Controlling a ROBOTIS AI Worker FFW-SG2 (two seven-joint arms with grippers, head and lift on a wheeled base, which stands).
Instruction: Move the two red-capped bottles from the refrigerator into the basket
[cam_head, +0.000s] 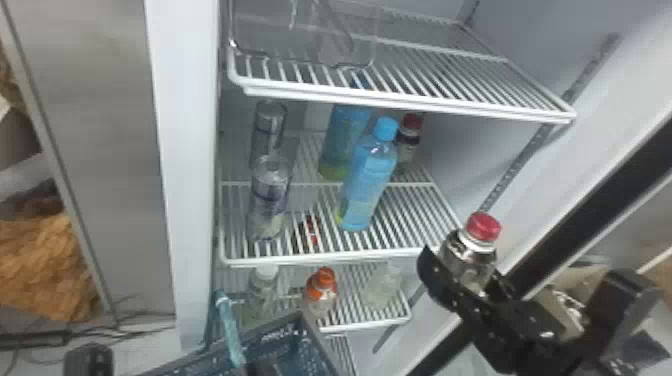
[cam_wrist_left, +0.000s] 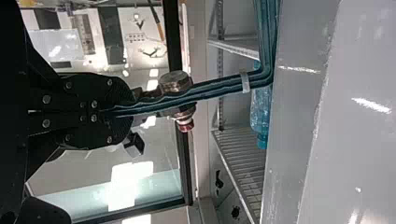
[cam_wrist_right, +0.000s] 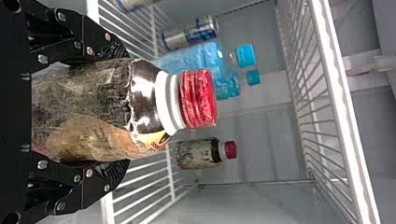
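Right gripper (cam_wrist_right: 113, 111) closed around first red-capped bottle (cam_wrist_right: 149, 93); second bottle (cam_wrist_right: 194, 154) stands beyond it; left gripper (cam_wrist_left: 127, 111) clamped on basket handle (cam_wrist_left: 219, 88); both placements outstanding

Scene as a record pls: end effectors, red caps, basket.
right end effector: closed on one red-capped bottle
held bottle: front right of the shelves
second red-capped bottle: upright on the shelf with the blue-capped bottles
left end effector: closed on basket handle
basket: low, before the fridge
basket contents: cannot tell
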